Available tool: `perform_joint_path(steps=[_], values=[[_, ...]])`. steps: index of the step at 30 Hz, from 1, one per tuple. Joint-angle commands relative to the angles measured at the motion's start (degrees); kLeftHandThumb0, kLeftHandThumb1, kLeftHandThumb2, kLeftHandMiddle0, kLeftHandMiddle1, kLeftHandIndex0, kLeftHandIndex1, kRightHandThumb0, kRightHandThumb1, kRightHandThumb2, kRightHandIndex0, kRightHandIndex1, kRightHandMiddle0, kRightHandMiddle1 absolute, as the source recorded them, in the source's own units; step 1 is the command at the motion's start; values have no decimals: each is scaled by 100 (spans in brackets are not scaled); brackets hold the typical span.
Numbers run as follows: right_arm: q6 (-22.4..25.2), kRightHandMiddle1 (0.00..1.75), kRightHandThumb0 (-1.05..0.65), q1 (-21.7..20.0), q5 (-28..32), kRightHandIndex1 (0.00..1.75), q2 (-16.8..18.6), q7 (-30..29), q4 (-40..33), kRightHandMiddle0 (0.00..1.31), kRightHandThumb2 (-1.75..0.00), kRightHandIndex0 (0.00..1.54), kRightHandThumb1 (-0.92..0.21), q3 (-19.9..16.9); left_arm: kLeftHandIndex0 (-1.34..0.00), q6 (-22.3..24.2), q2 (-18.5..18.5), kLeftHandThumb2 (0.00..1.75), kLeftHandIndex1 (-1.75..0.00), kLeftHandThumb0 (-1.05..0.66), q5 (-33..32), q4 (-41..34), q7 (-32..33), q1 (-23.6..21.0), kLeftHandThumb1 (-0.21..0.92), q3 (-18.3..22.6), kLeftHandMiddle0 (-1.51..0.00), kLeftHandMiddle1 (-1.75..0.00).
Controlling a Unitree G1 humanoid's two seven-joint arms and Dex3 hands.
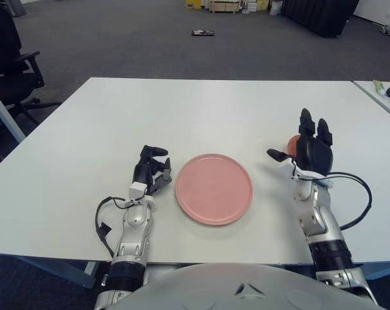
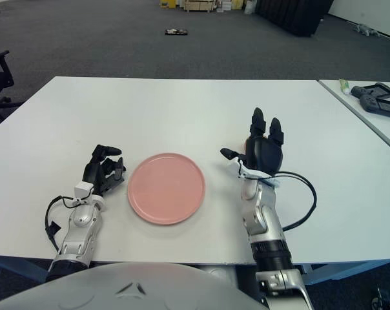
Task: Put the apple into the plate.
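Worktop (image 1: 201, 110) smooth matt white laminate look. Plate (image 1: 214, 188) smooth pink, matt, plastic-like. Right hand (image 1: 309, 150) and left hand (image 1: 151, 171) black matt plastic fingers, silver metal forearms. Apple (image 1: 292, 142) orange-red, slightly glossy.

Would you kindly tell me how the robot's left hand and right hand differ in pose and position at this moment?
The left hand sits just left of the pink plate with its fingers curled, holding nothing. The right hand is on the plate's other side and farther back on the table, fingers spread and pointing upward, right in front of the apple, which it mostly hides. Both hands are black with silver forearms, and neither holds anything.
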Motion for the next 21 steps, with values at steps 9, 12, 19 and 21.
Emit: perform_joint_path(steps=[9, 12, 19, 21], values=[[-252, 0, -97, -883, 692, 0, -359, -7, 1729, 0, -25, 0, -67, -61, -38, 1, 9, 93, -175, -39, 8, 143, 14, -34, 63, 27, -58, -171], [-263, 0, -98, -1212, 841, 0, -488, 68, 2277, 0, -25, 0, -67, -18, -36, -26, -3, 91, -175, -39, -34, 153, -9, -35, 65, 42, -58, -171], [-57, 0, -100, -1745, 991, 0, -668, 256, 3178, 0, -25, 0, -68, 172, -34, -21, -20, 87, -175, -38, -94, 132, -38, -20, 67, 49, -57, -171], [-31, 0, -101, -1828, 1025, 0, -697, 264, 3328, 0, -25, 0, -69, 217, -34, -10, -17, 87, -175, -38, -86, 120, -27, -17, 68, 45, -57, -171]])
